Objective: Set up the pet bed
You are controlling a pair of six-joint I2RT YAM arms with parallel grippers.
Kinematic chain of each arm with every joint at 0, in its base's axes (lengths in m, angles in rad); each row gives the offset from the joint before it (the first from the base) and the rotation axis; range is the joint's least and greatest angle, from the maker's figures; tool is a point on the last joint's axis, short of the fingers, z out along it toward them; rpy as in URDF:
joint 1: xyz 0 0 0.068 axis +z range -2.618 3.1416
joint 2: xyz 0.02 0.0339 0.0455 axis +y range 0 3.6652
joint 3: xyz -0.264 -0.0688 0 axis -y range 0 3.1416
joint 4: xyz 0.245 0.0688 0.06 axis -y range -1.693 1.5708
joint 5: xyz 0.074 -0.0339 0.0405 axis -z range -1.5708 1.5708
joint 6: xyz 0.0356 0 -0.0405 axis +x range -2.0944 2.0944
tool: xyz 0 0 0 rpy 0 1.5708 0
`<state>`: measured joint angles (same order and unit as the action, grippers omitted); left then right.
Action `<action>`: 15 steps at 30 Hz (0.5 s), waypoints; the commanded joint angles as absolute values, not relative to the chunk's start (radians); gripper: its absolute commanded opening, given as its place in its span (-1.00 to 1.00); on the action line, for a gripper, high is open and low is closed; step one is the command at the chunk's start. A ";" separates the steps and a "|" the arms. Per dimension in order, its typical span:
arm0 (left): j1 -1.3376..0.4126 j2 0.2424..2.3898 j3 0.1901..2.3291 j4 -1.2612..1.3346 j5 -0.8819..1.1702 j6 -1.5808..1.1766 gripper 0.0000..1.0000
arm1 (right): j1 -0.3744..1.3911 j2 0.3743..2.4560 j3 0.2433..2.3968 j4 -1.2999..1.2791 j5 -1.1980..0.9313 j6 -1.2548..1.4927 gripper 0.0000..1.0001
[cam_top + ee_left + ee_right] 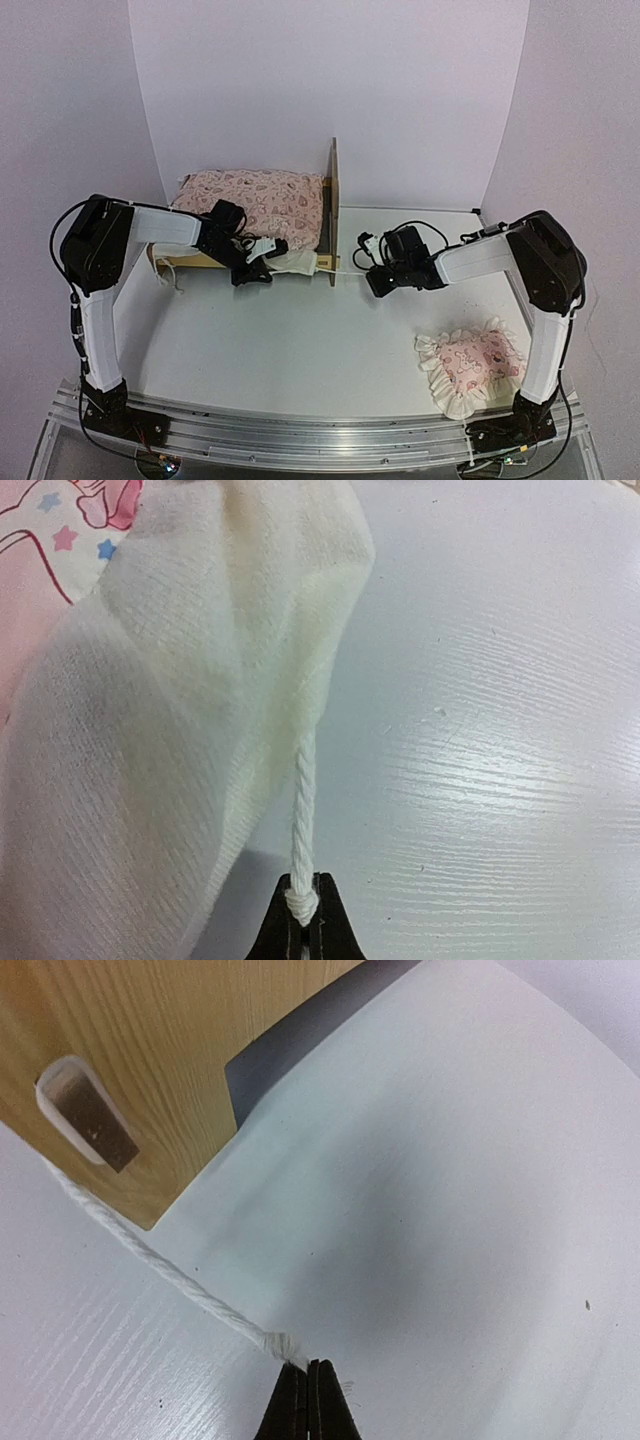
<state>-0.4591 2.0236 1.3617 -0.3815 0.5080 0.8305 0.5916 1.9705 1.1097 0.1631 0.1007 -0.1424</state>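
Left wrist view: I find the left gripper [302, 932] closed, its jaws pinching the knotted end of a white cord [302, 810]. That cord runs straight up into a cream fabric ruffle [200, 680], beside the pink cushion [40, 540] printed with small stars. The white table [500, 730] lies beneath.

Right wrist view: the right gripper [308, 1400] is closed, its tips nipping the frayed end of a second cord [160, 1265]. This cord runs past the edge of the plywood end panel of the pet bed [170, 1050].

Top view: the pet bed stands at the back left of the table, between the arms. A ruffled pillow [470, 362] lies near the right arm's base, well apart.
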 commanded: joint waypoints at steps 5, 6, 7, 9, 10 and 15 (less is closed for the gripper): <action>-0.414 1.986 1.287 -0.358 0.385 0.902 -1.00 | 0.546 1.964 1.145 0.125 0.082 -0.040 -1.00; -0.414 1.985 1.286 -0.362 0.399 0.909 -1.00 | 0.545 1.964 1.147 0.124 0.056 -0.043 -1.00; -0.415 1.982 1.287 -0.374 0.423 0.918 -1.00 | 0.545 1.965 1.149 0.119 0.014 -0.052 -1.00; -0.418 1.972 1.296 -0.408 0.487 0.935 -0.94 | 0.547 1.963 1.156 0.099 -0.106 -0.065 -0.97; -0.421 1.964 1.300 -0.427 0.511 0.939 -0.83 | 0.547 1.958 1.158 0.089 -0.151 -0.066 -0.88; -0.424 1.868 1.293 -0.543 0.583 0.986 -0.24 | 0.546 1.878 1.145 0.027 -0.206 -0.034 -0.11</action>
<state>-0.4361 1.9834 1.3112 -0.4026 0.5134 0.9351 0.5540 1.9703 1.1278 0.1028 -0.1208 -0.0677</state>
